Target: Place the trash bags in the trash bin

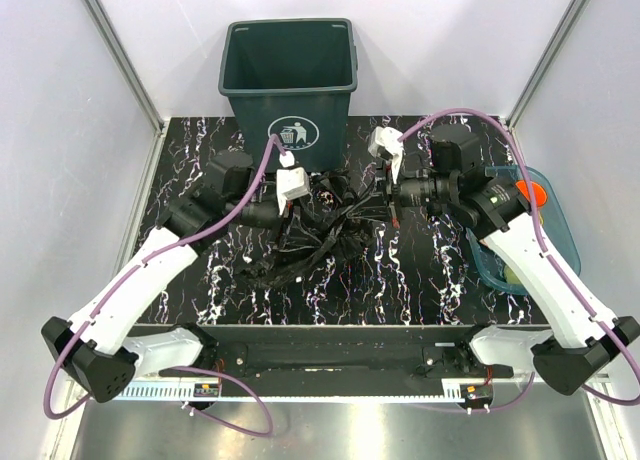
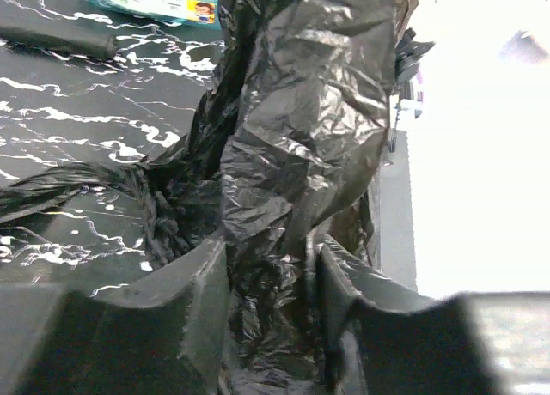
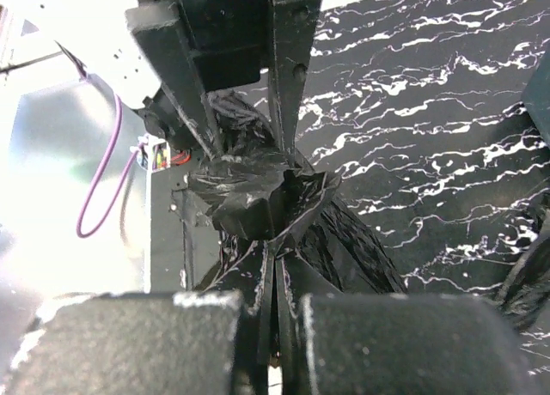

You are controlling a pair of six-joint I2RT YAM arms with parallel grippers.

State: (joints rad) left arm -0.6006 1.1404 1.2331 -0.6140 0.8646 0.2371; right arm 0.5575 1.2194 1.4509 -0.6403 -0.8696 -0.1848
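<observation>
Held crumpled above the counter [image 1: 200, 280] just on the near side of the bin [image 1: 290, 65], the bag [image 1: 320, 230] runs left to right between the arms. The left claw [image 1: 298, 212] is closing on its film and the right claw [image 1: 388, 202] pinches it. The bin stands beyond both, slightly nearer the left.

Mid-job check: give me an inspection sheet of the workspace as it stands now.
Surface: black white-veined tabletop, no spills seen.
Job's things: trash bag held bunched above the tabletop in front of the trash bin, not in it; bin upright, nothing seen inside.
Clutter: blue tray at the right, holding an orange object and a pale green one.
Grippers: left gripper closing and right gripper shut on the bag, from opposite sides.
Cables: purple cable along each arm; no snag seen.
Surroundings: white walls; nothing else seen.
</observation>
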